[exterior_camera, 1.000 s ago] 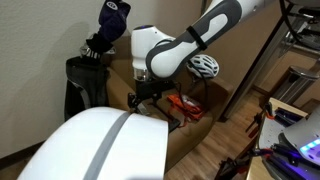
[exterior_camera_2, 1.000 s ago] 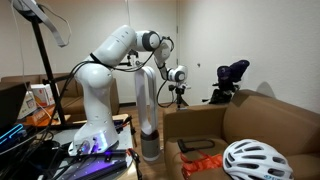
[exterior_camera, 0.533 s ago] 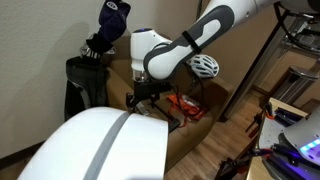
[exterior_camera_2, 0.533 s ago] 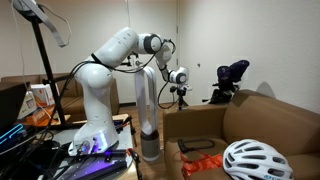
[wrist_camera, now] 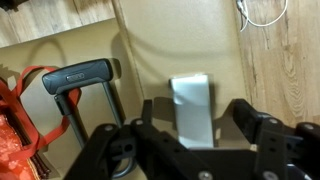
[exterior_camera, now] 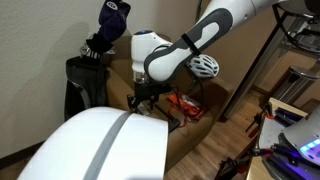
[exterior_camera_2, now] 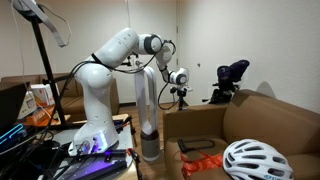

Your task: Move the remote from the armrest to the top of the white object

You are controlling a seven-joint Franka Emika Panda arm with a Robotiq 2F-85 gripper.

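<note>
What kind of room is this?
Probably a lab or office room set up like a living room: a tan armchair, a white bike helmet and a golf bag share the space with a robot arm on a stand.

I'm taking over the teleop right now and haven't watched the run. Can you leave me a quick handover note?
The gripper is open over the armrest, one finger either side of the remote.
The remote lies on the armrest, not yet gripped; it looks pale grey in the wrist view.
The white object is the domed thing in the foreground of an exterior view.
Done: gripper lined up. Left: close, lift, carry to the white object, set down.
</note>
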